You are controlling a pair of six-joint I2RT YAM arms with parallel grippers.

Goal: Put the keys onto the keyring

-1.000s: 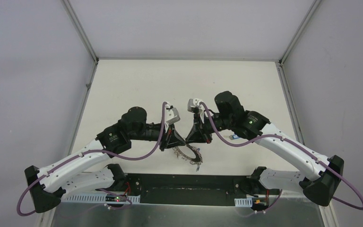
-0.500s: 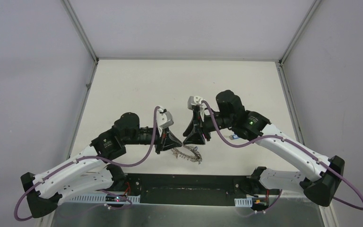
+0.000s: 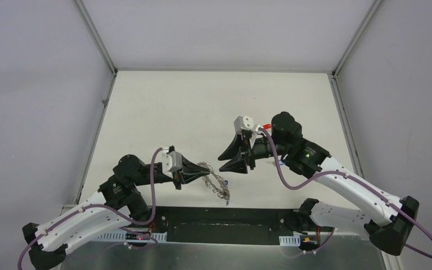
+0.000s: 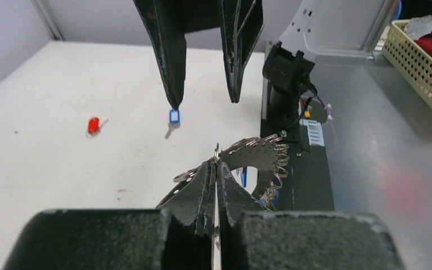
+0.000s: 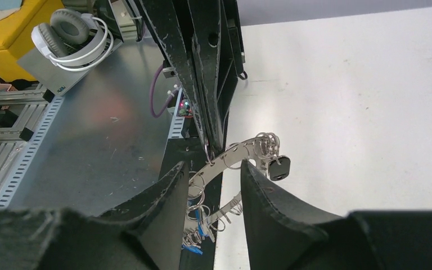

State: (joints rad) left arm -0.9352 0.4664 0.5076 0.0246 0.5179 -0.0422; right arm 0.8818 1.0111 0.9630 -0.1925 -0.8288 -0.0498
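My left gripper (image 3: pixel 198 169) is shut on the rim of the grey keyring (image 3: pixel 216 183) and holds it up near the table's front edge. In the left wrist view the fingers (image 4: pixel 205 183) pinch the ring (image 4: pixel 259 153) edge-on. My right gripper (image 3: pixel 221 162) is open and empty, just right of the ring; in the right wrist view (image 5: pixel 211 169) the ring (image 5: pixel 233 157) shows between its fingers, apart from them. The red-tagged key (image 4: pixel 93 125) and the blue-tagged key (image 4: pixel 172 118) lie loose on the table beyond the right gripper. The red tag also shows in the top view (image 3: pixel 266 126).
A black fob (image 5: pixel 279 167) and blue tags (image 5: pixel 201 233) hang from the ring's loops. The black base rail (image 3: pixel 225 216) runs along the near edge. Off the table are a mesh basket (image 4: pixel 419 53) and headphones (image 5: pixel 70 34) on a metal bench.
My left arm has drawn back to the left and nearer the front edge, carrying the keyring. My right gripper has moved up a little, away from the ring, and its jaws stand apart.
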